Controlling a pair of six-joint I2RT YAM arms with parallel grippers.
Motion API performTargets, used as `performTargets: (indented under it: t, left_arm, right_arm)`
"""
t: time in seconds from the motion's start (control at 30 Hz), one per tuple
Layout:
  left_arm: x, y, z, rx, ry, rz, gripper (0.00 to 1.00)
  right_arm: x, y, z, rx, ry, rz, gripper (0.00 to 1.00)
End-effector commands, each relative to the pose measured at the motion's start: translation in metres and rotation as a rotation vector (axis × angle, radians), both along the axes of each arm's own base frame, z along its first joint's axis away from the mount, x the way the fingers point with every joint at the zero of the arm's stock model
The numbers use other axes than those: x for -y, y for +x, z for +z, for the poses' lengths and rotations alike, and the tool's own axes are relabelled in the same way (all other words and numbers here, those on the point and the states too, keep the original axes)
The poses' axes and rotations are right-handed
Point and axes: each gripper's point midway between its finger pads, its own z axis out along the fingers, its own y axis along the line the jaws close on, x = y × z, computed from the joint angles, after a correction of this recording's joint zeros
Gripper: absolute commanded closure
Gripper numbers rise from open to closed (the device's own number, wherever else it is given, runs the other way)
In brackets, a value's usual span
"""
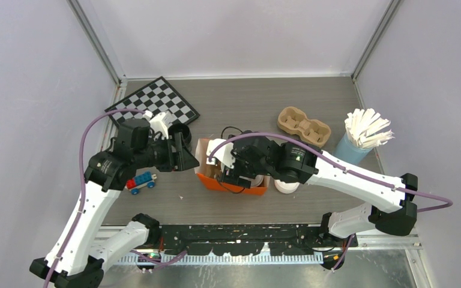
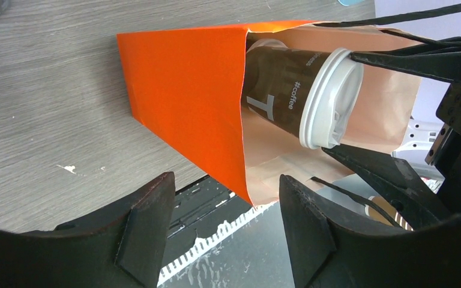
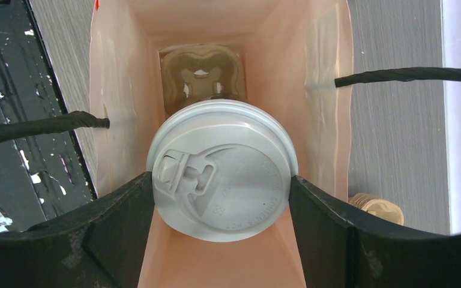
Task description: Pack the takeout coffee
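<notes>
Grey wood-grain tabletop (image 1: pixel 246 102), walled by pale panels on 3 sides, carries the orange paper bag (image 1: pixel 234 185) at about the middle of its near edge. The right gripper (image 3: pixel 222 180) reaches into the bag's mouth from above, and its 2 fingers (image 3: pixel 120 210) press against opposite sides of the white sip lid, so it is clamped on the takeout coffee (image 3: pixel 222 168). The brown cup body is already inside the bag, while the lid sits around the level of the bag's mouth. At the bottom of the bag lies a moulded pulp carrier (image 3: pixel 201 78), and the cup appears to hang above it rather than sit in it.

The left gripper (image 2: pixel 225 183) hovers just beside the bag's left side, jaws apart and holding nothing.

By my reading the task is well over halfway: the coffee is picked up and partly in. What remains is lowering it onto the carrier, letting go of the lid, and lifting the right gripper clear past the black cord handles (image 3: pixel 408 75).
</notes>
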Motion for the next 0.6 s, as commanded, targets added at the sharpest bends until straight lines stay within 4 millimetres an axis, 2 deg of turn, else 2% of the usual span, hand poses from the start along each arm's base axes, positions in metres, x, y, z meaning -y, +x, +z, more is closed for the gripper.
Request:
performTargets:
  t: [0.0,0.13,0.33,0.57]
  left_arm:
    - [0.000,0.005,0.016,0.038,-0.012,0.013,0.34]
    - [-0.004,0.004,0.015,0.027,0.005,0.030,0.35]
    - [-0.004,0.008,0.027,0.059,-0.025,0.058,0.37]
    - [-0.001,0.007,0.024,0.016,-0.034,0.066,0.39]
  right_arm:
    - [-0.002,-0.002,0.011,0.006,0.058,-0.010,0.29]
    - [-0.002,-0.003,0.009,0.001,0.058,-0.009,0.29]
    - [-0.002,-0.006,0.009,-0.013,0.072,-0.013,0.29]
    - [0.004,-0.007,0.009,-0.012,0.085,-0.041,0.29]
